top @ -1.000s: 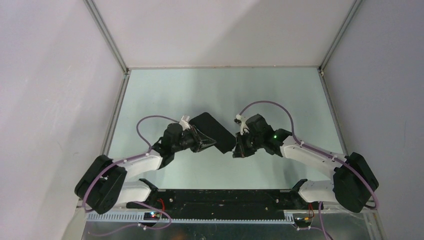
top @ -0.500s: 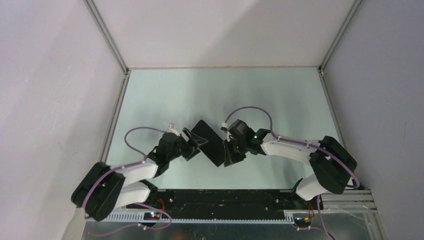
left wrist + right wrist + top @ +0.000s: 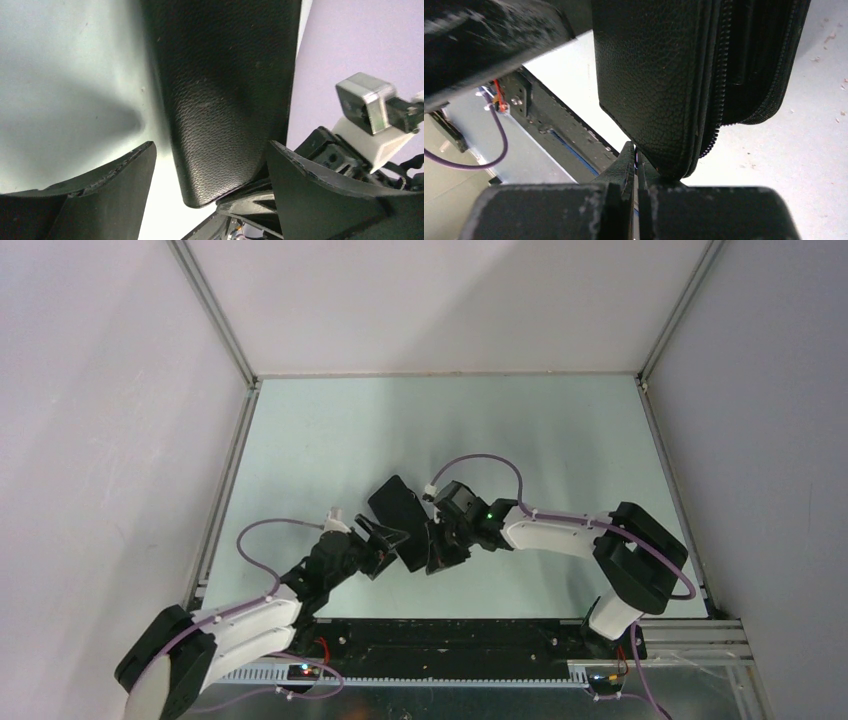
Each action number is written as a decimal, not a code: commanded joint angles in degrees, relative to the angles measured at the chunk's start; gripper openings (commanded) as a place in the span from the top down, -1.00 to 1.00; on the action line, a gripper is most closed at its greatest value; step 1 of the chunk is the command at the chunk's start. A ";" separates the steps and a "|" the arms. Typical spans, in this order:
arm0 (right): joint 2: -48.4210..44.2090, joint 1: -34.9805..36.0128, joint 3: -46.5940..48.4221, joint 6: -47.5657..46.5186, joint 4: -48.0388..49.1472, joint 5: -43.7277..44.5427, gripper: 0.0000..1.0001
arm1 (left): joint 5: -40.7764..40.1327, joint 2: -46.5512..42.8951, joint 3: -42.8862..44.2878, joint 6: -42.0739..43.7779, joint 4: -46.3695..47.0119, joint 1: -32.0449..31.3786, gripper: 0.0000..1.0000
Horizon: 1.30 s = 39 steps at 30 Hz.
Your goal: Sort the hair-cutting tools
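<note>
Over tabletop (image 3: 330,430), right claw (image 3: 636,156) reaches leftward, pinching case (image 3: 649,75).

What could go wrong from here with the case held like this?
The right jaws are shut on only the zip pull of the black case, and the left jaws stand open around it without touching, so it could swing or slip free.
Its zip looks partly open along one side, so anything inside could spill if it tips.
</note>
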 commanded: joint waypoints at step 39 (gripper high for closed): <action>-10.13 -17.34 -3.24 -13.34 -10.94 4.85 1.00 | -7.51 -19.43 -2.50 -8.03 -4.43 -2.31 1.00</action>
